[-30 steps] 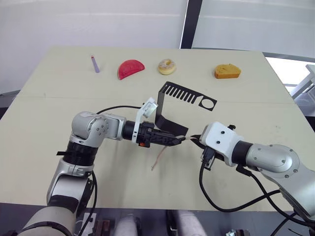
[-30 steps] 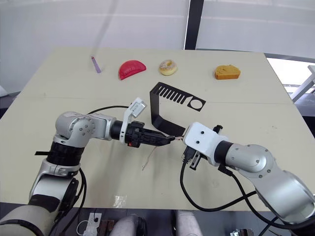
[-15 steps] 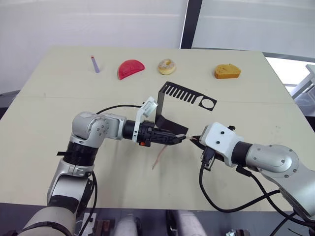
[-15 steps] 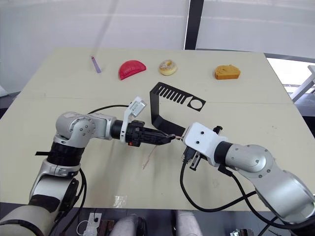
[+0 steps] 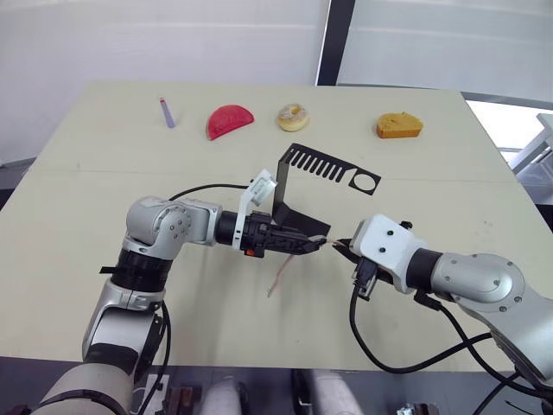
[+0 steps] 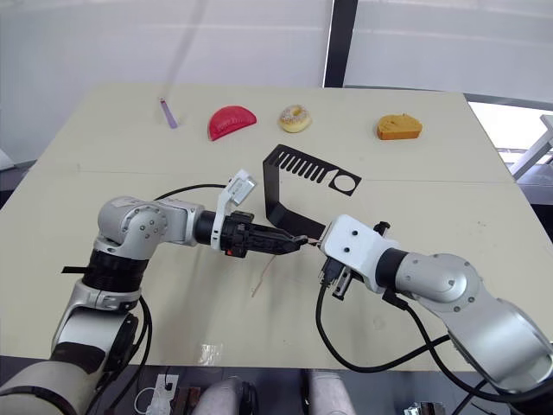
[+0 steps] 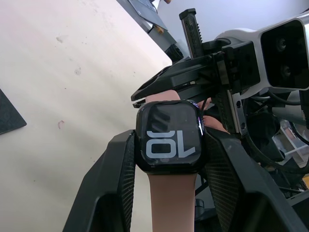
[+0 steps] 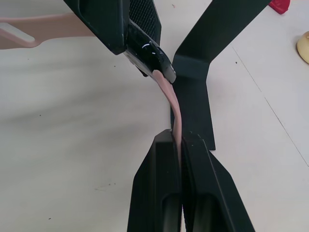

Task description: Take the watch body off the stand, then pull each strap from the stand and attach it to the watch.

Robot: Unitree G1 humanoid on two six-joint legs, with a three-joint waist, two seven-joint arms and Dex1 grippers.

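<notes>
Left claw (image 7: 169,159) grips the watch body (image 7: 169,137); right claw (image 8: 179,145) pinches a strap (image 8: 170,96).

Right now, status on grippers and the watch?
Left gripper shut on watch body, one strap hanging below. Right gripper pinching second strap at the case edge. Stand behind, clear.

- One watch body (image 7: 168,137) is seen, at the centre of the left wrist view.
- Two straps are counted: one strap (image 5: 280,277) hanging below the frame's centre, a second strap (image 8: 171,99) at the centre of the right wrist view.
- One stand (image 5: 304,194) is counted.
- Two grippers are seen: the left gripper (image 5: 313,245) and the right gripper (image 5: 339,245).
- Along the upper edge one purple stick (image 5: 166,112), one red wedge (image 5: 228,120), one doughnut (image 5: 293,116) and one orange piece (image 5: 398,126) are counted.
</notes>
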